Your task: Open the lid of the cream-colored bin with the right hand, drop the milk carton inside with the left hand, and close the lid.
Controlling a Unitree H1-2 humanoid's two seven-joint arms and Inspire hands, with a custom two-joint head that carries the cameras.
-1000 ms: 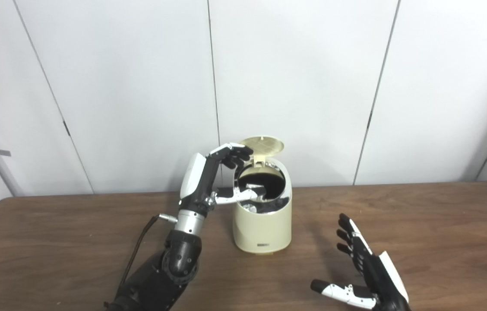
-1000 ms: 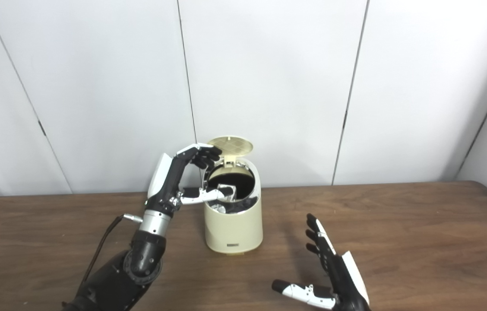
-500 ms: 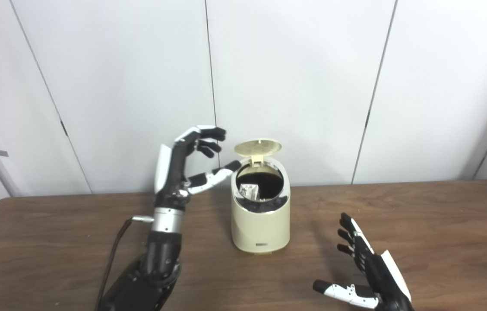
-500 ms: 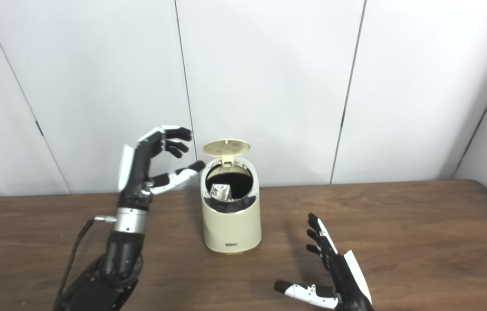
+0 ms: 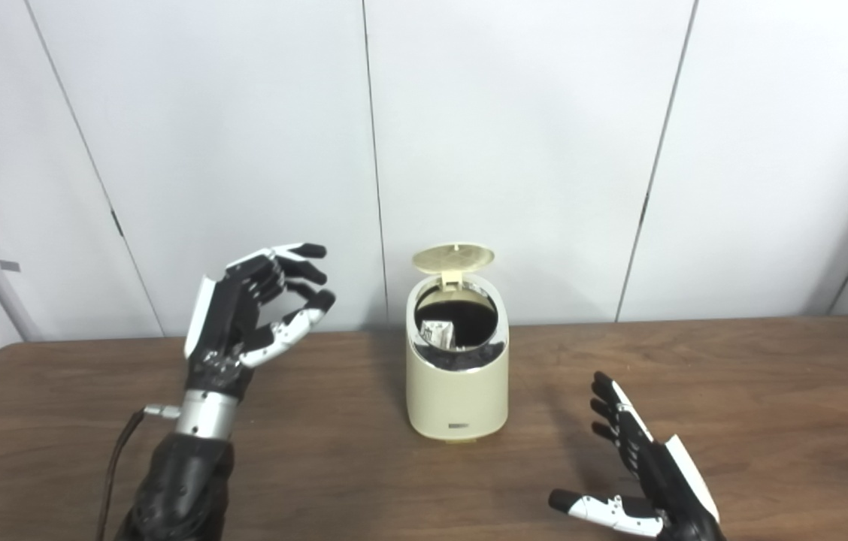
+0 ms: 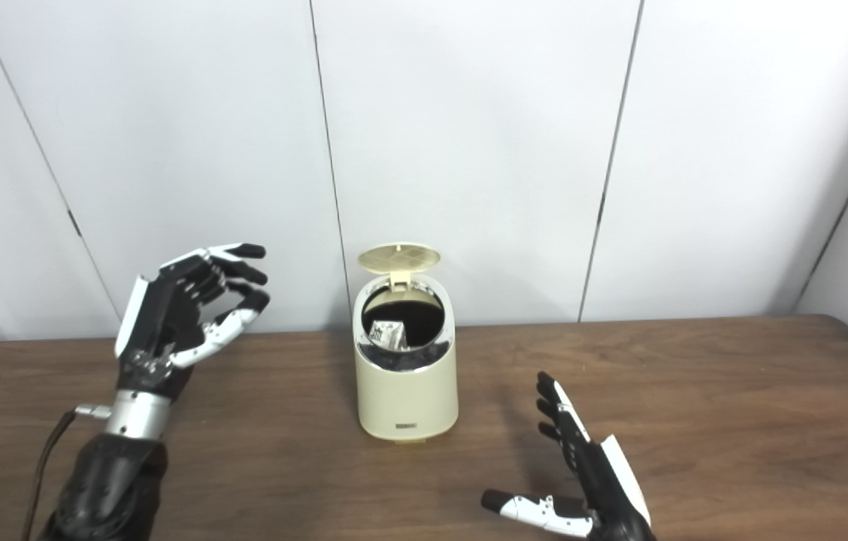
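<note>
White wall panels stand behind the table point(image 5: 732, 376). Left robot hand point(image 5: 247, 319) has drawn back, released and empty; the milk carton point(image 5: 437, 333) now lies inside the cream-colored bin point(image 5: 457, 391). Lid point(image 5: 453, 258) stands up; right robot hand point(image 5: 646, 473), fingers spread, must close it.

L hand point(image 5: 247, 323) raised at mid-left of frame, wrist upright, fingers point(image 5: 296, 259) apart & curled toward frame center, holding nothing. R hand point(image 5: 649, 473) low at lower right, palm facing left, fingers spread pointing up-frame, thumb out to left, also empty.
</note>
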